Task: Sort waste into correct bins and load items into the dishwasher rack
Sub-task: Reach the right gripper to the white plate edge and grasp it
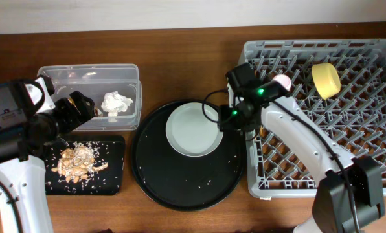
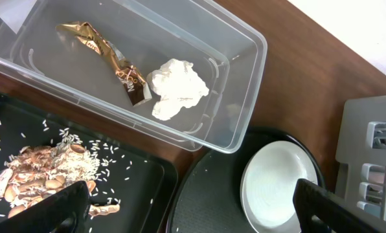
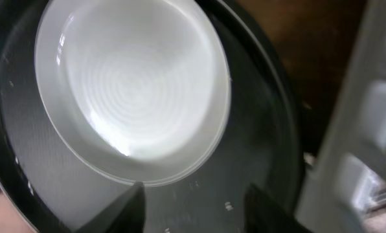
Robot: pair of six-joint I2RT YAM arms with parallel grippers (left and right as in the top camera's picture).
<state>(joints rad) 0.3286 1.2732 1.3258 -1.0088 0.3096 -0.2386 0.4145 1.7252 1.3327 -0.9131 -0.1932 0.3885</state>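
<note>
The pale light-blue plate (image 1: 192, 129) lies on the large round black tray (image 1: 186, 188); it also shows in the right wrist view (image 3: 135, 84) and left wrist view (image 2: 277, 184). My right gripper (image 1: 227, 122) is open and empty at the plate's right edge (image 3: 193, 207). My left gripper (image 1: 76, 110) is open and empty (image 2: 193, 213) between the clear tub (image 1: 57, 76) and the flat black tray (image 1: 115, 184). The tub holds the white tissue (image 2: 177, 87) and gold wrapper (image 2: 109, 58). Food scraps with rice (image 1: 79, 162) lie on the flat tray. The yellow bowl (image 1: 326, 79) and pink cup (image 1: 282, 81) sit in the grey rack (image 1: 374, 155).
The rack's left wall (image 1: 252, 168) stands close beside the round tray. Loose rice grains are scattered on both black trays. Bare wooden table (image 1: 180, 65) runs along the back.
</note>
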